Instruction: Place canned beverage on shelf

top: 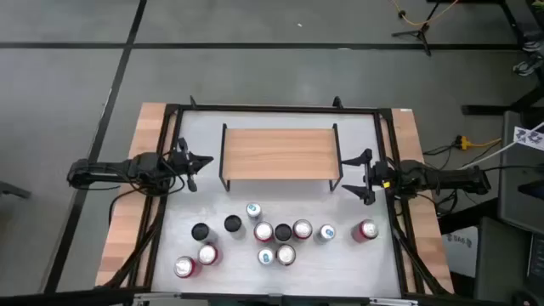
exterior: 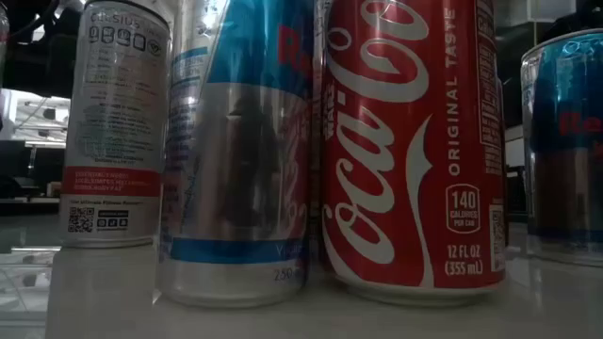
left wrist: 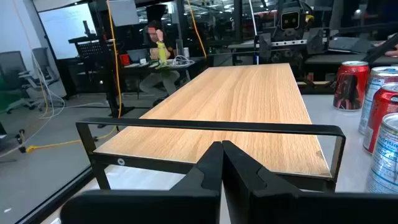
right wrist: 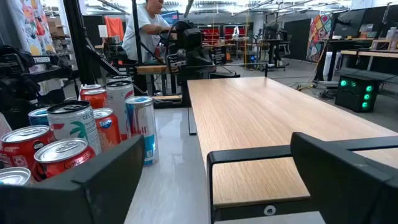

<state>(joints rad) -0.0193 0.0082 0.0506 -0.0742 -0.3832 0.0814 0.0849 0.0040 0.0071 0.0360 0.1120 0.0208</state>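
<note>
I see the shelf [top: 278,154] standing mid-table, its wood top bare, with the cans [top: 274,231] clustered on the table in front of it. Closest to my low camera is a red Coca-Cola can [exterior: 412,151] reading "ORIGINAL TASTE, 12 FL OZ (355 mL)", touching a blue-silver can [exterior: 236,151]. My left gripper [top: 197,161] sits pinched shut at the shelf's left end; my right gripper [top: 354,173] waits spread wide at its right end

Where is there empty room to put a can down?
The shelf has a bare wood top between the left gripper and right gripper. Table strips beside and behind it are bare too. In front, the cans crowd together.
</note>
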